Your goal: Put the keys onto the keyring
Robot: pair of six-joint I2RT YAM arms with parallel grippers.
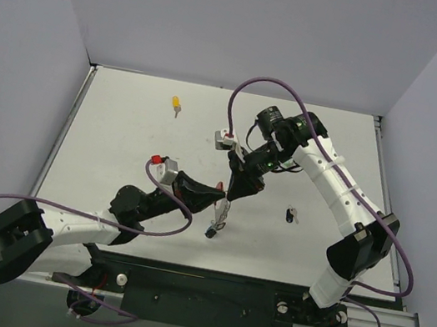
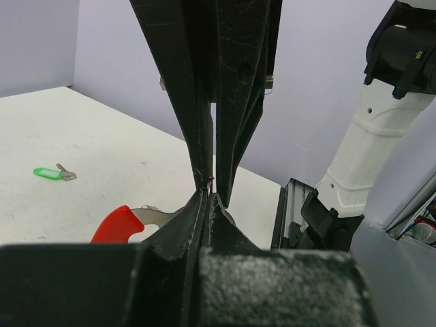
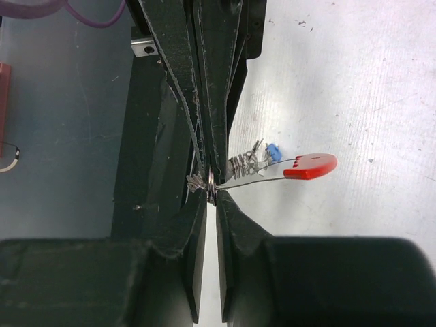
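Left wrist view: the left tool (image 2: 208, 197) is at the bottom centre, and its jaws are pressed fully together on the wire of the keyring (image 2: 158, 214). The red tag (image 2: 119, 225) sticks out at the lower left. The green key (image 2: 48, 173) lies flat on the worktop (image 2: 102, 143) at the left edge, well apart from the ring.

In the right wrist view the right tool (image 3: 212, 196) stands at the bottom centre. Its jaws are almost together and the ring wire is at their tips, but I cannot tell if they already pinch it. A small blue piece (image 3: 272, 151) hangs beside the tag.

In the top external view the two tools meet in the centre. The yellow key (image 1: 177, 105) lies at the upper left of centre, and the black key (image 1: 290, 216) lies right of centre.
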